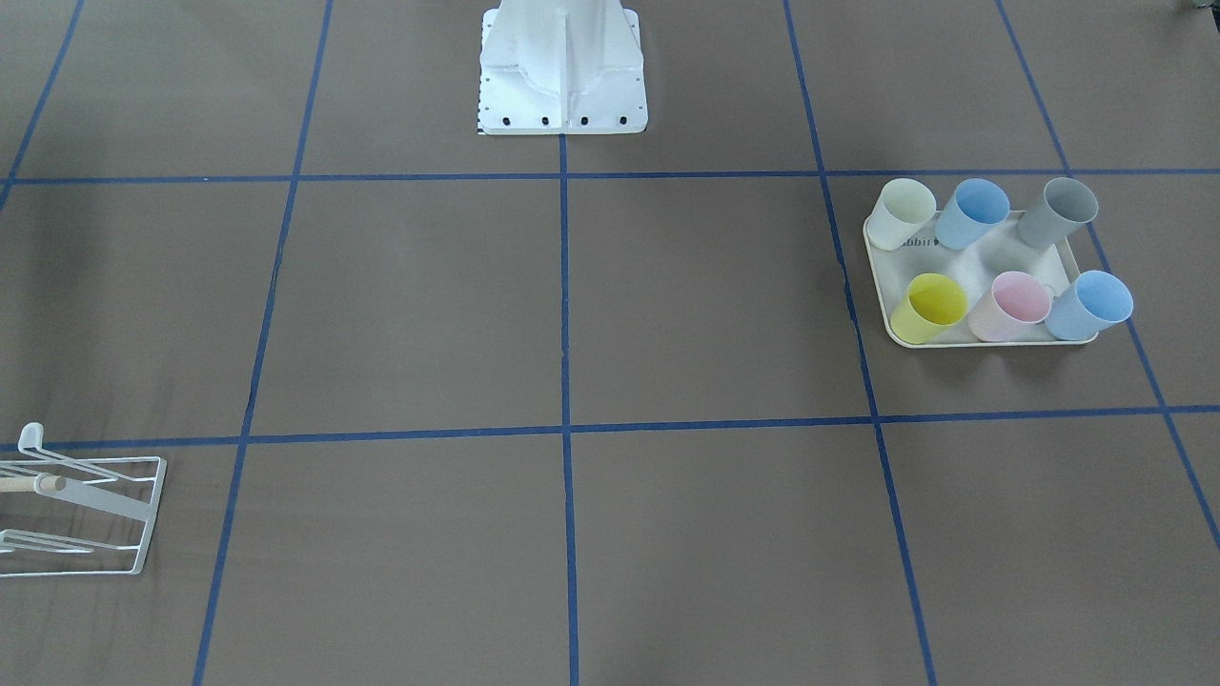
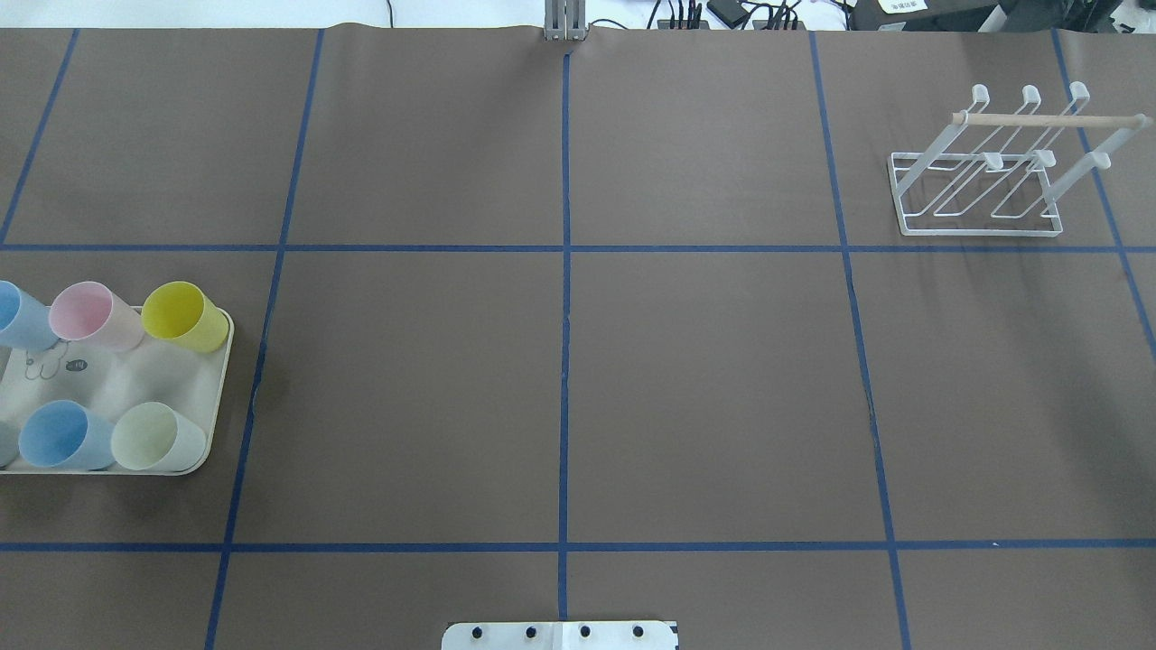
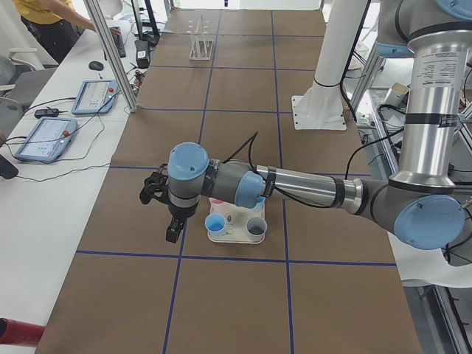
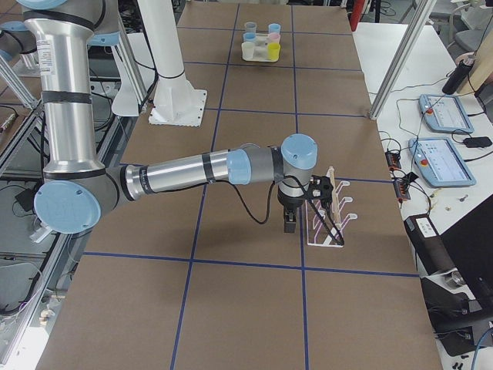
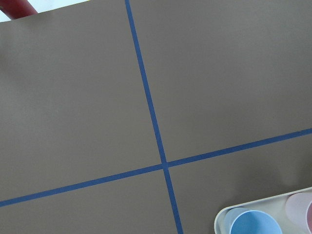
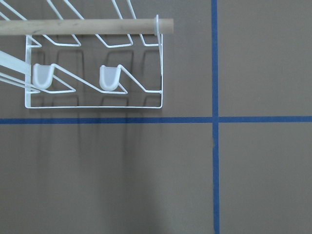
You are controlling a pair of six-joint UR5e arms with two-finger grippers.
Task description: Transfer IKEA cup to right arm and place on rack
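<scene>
Several pastel IKEA cups stand upright on a cream tray (image 1: pixel 982 265), among them a yellow cup (image 1: pixel 929 307), a pink cup (image 1: pixel 1010 305) and a blue cup (image 1: pixel 972 212). The tray also shows in the overhead view (image 2: pixel 99 375). The white wire rack (image 2: pixel 984 185) with its wooden peg stands empty at the opposite far corner. My left gripper (image 3: pixel 172 233) hovers beside the tray, over bare table; I cannot tell whether it is open. My right gripper (image 4: pixel 290 223) hangs just beside the rack (image 4: pixel 331 212); I cannot tell its state either. No fingers show in either wrist view.
The robot's white base plate (image 1: pixel 562 105) sits at the table's middle edge. Blue tape lines divide the brown table. Operator tablets (image 4: pixel 443 112) lie on a side bench beyond the table. The left wrist view catches the tray corner with a blue cup (image 5: pixel 251 225).
</scene>
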